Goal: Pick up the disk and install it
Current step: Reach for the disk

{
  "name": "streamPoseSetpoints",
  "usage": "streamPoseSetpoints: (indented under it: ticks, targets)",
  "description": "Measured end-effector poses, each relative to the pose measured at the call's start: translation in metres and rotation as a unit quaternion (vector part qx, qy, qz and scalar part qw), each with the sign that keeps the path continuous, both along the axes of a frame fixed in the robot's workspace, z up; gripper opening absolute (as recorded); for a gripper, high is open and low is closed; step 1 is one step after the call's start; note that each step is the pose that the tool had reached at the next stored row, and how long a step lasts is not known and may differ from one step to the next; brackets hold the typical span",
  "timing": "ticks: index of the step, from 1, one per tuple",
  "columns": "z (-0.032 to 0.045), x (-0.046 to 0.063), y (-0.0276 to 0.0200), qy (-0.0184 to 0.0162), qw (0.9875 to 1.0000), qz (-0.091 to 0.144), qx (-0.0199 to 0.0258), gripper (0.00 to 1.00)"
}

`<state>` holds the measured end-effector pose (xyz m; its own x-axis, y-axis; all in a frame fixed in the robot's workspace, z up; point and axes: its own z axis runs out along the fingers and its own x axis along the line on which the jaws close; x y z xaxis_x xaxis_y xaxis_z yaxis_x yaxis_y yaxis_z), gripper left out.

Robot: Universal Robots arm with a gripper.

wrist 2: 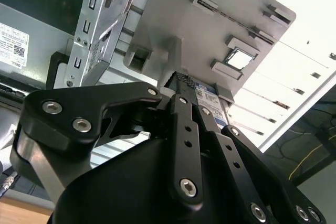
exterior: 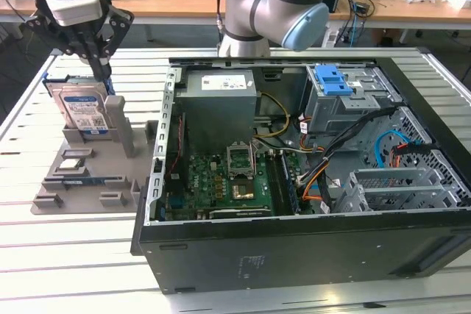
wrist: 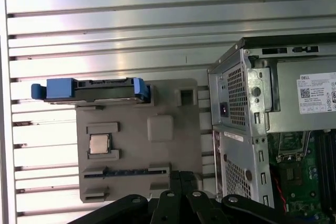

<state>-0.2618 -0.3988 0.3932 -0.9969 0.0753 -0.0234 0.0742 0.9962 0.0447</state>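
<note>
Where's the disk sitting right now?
At the exterior view's left, the disk stands upright in the grey holder, just beside the open computer case, with the gripper close over its top edge.

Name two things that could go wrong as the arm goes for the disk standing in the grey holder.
1. The disk stands on edge in the grey holder with the gripper at its top edge; off-centre contact might tilt or jam it.
2. A small chip lies on the same holder; a jolt could shift it.
</note>
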Motion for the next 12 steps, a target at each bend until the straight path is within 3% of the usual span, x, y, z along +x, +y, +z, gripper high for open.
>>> streamPoseSetpoints:
  ticks: [12]
  targets:
    - [0.0000, -0.023, 0.0000, 0.0000, 1.0000, 0.000, 0.0000, 0.11]
